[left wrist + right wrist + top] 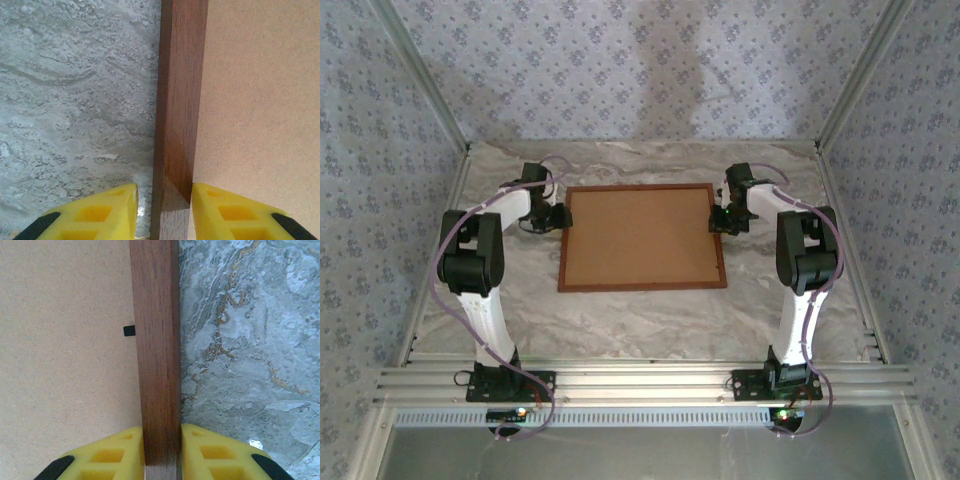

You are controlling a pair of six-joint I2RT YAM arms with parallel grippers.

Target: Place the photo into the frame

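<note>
R gripper (161, 431) is pinched tight on the right rail of the frame (640, 287). One yellow finger sits on the inner side over the backing board (642, 235), the other on the outer side over the worktop (650, 325), both flush w/ the wood. L gripper (165, 190) straddles the left rail the same way but looser: inner finger touches the wood, outer finger stands just off it w/ a sliver of worktop between, so slightly spread, not clamping. Both sit near the far corners, opposite each other, prob. so the frame can be lifted or turned level w/o twisting. Frame lies flat, back up, mid-worktop between the arms, approx. square to them. The brown board fills the opening edge to edge, and a small black tab (129, 330) pokes from the right rail onto it, likely a retainer. Can't tell if the photo is already under the board; if so, the step in hand is prob. closing up or flipping.
</note>
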